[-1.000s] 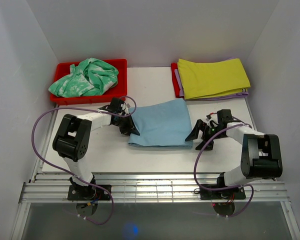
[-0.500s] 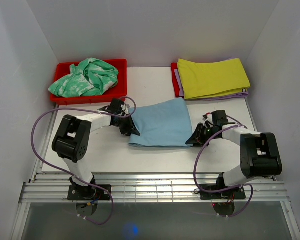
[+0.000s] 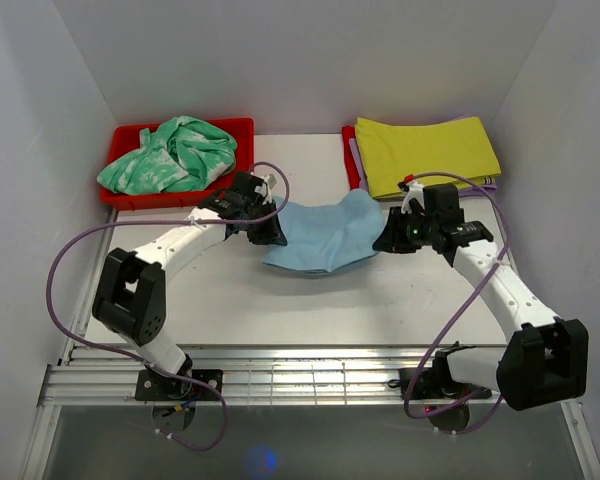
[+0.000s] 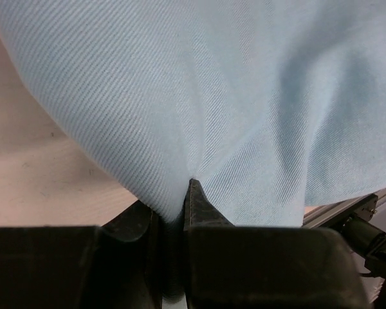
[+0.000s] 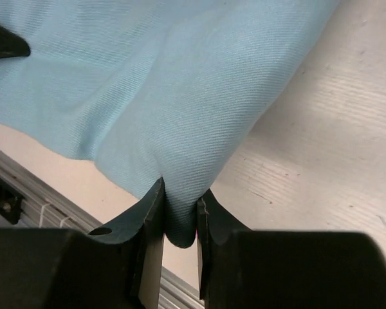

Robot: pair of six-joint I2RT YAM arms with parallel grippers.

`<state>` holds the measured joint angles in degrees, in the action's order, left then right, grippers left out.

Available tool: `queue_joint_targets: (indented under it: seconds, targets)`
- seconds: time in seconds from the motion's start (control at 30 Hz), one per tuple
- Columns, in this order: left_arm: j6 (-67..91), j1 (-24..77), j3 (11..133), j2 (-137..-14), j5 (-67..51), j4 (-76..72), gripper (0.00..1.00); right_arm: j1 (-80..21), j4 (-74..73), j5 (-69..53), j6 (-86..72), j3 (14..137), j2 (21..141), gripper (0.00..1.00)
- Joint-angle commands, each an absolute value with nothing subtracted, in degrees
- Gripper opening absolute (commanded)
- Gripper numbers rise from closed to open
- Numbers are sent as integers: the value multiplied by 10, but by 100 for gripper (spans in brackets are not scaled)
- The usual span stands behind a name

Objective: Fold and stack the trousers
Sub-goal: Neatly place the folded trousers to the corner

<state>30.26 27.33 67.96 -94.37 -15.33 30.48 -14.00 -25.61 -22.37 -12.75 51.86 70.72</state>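
The left arm's black two-finger gripper [image 3: 271, 232] is clamped narrow on the left edge of the plain light sky-blue soft cloth trousers [image 3: 320, 240]. In its wrist view the dark fingers [image 4: 200, 207] stand almost together, with a thin pinch of blue twill drawn down between them. The right arm's black two-finger gripper [image 3: 388, 240] is likewise closed tight on the opposite edge. Its wrist view shows a rounded fold of the cloth squeezed between the two fingers [image 5: 149, 205] and bulging just below them.

The trousers are a folded bundle strung between the two grippers over the middle of the white wooden table [image 3: 330, 310]. They are high at both held edges and sag in a shallow curve toward the tabletop. Whether the lowest fold touches the surface cannot be told.

Behind the left gripper, at the far left corner, a red plastic tray [image 3: 130, 135] holds a crumpled mint-green-and-white patterned garment [image 3: 175, 152]. At the far right, just behind the right gripper, a flat folded yellow-green cloth [image 3: 425, 155] lies on top of a lilac cloth [image 3: 460, 190], of which only the edge shows. Purple cables [image 3: 70, 260] loop from each arm down to the bases.
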Motion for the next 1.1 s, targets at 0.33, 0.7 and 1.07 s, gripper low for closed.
queue_joint_targets:
  seconds: [0.33, 0.7, 1.07]
  targets:
    - [203, 307, 841, -883, -72, 245, 0, -139, -280, -135, 68, 698, 668, 8]
    - [126, 363, 1134, -1038, -9, 222, 0, -52, -265, -208, 97, 874, 752, 8]
    - [98, 369, 1160, -1046, 28, 131, 0, -47, -227, -262, 34, 948, 818, 8]
